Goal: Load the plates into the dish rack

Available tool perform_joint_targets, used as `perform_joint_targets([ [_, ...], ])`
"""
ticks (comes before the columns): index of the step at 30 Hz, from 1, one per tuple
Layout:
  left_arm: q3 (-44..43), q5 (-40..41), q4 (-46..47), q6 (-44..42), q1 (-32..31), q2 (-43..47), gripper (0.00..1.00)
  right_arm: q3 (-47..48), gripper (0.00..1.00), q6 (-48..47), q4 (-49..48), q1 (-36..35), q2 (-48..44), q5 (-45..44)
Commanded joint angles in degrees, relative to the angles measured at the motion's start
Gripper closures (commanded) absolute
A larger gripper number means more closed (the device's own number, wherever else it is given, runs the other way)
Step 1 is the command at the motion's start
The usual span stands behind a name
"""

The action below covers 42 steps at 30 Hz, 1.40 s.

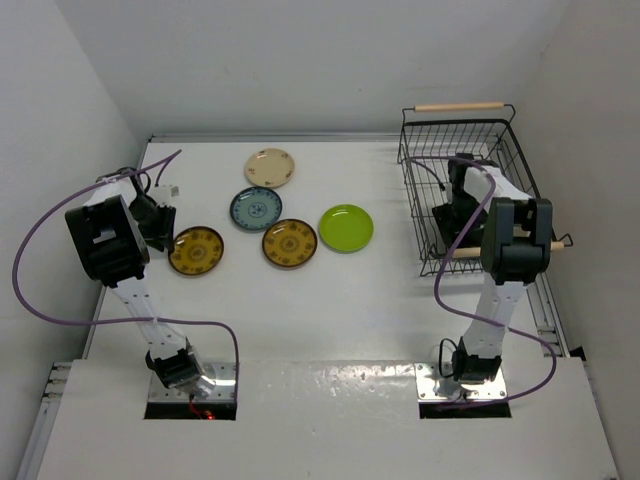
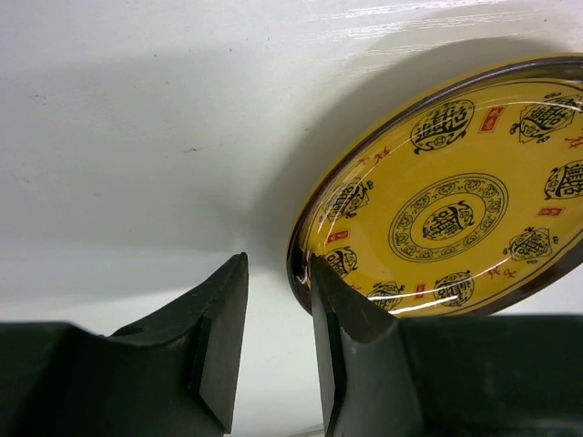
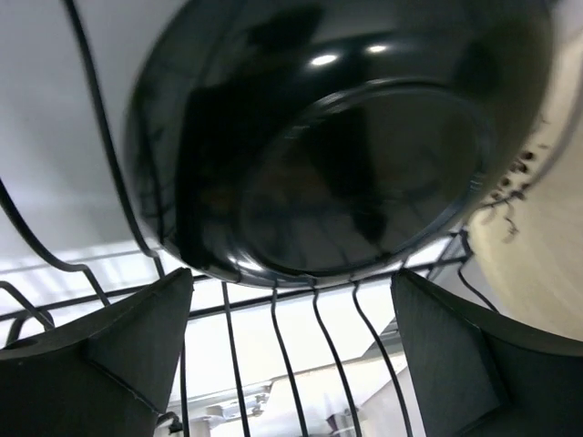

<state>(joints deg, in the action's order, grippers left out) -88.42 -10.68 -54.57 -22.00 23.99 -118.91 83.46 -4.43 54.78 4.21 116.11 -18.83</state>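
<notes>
1. The left gripper (image 2: 279, 273) is low at the white table (image 2: 137, 137), jaws a narrow gap apart with nothing clamped. The rim of the nearest brown-and-yellow plate (image 2: 446, 218) sits at the mouth of that gap, against one finger (image 2: 342, 346) and clear of the other.
2. Handling, as a judgement: the plate is glazed, stiff, slick and light, and would chip if dropped. It lies almost flat, maybe tipped up a little, though I can't be sure. Only the thin near rim offers a hold, so pinch there with one finger over and one under, and firmly, since the gloss may slip.
3. Just beyond on the open table are the second brown-and-yellow plate (image 1: 290, 243) and the lime green plate (image 1: 346, 228), close together but not touching.
4. On the right, the right gripper (image 3: 291, 291) is inside the dish rack (image 1: 420, 170), fingers spread wide and holding nothing. The black plate (image 3: 337, 155) stands on edge on the wires just ahead of it. A cream plate (image 3: 537, 237) with dark specks is beside it at the frame edge.
5. Farther out are the blue patterned plate (image 1: 256, 208) and then the beige plate (image 1: 269, 167), both flat on the table.
6. In the way: the rack's wire walls and the wooden handle (image 1: 460, 106) mean a plate has to go in from above. The right arm fills the rack's middle. The plates on the table lie across the path to the rack.
</notes>
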Motion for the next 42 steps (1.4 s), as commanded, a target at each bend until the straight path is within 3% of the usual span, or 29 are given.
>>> perform_joint_targets([
  [1,-1.05,-0.48,-0.45,-0.59,-0.08,2.19,0.62,-1.72,0.11,-3.39,-1.35,-0.17,-2.82,3.00],
  [3,-1.05,-0.48,-0.98,-1.11,-0.08,2.19,0.62,-2.51,0.11,-5.15,-1.87,-0.95,-3.44,3.62],
  [9,-1.66,0.04,-1.50,-1.12,-0.08,2.19,0.62,-6.82,0.11,-6.12,-8.98,-1.75,-3.27,-5.23],
  [17,-2.90,0.04,-2.04,-1.12,-0.08,1.67,0.62,-15.24,0.17,-7.70,-26.21,-3.77,-7.92,-6.75],
  [24,-2.90,0.04,-2.56,-1.12,-0.08,2.19,0.62,-21.58,0.46,-10.43,-34.65,-6.93,-13.37,-6.31],
  [36,-2.90,0.04,-2.56,-1.12,0.45,2.19,0.62,-24.40,0.61,-10.60,-38.70,-7.46,-21.81,-9.38],
  [39,-2.90,-0.48,-2.56,-1.12,0.45,2.19,0.62,-24.31,0.73,-10.43,-38.44,-7.28,-22.78,-10.26],
  [40,-2.90,-0.48,-2.56,-1.12,0.45,2.19,0.62,-24.22,0.84,-9.99,-38.52,-7.46,-22.95,-11.13],
  [42,-2.90,-0.48,-2.56,-1.12,0.45,2.19,0.62,-24.14,0.88,-9.72,-38.26,-7.37,-23.04,-12.54],
])
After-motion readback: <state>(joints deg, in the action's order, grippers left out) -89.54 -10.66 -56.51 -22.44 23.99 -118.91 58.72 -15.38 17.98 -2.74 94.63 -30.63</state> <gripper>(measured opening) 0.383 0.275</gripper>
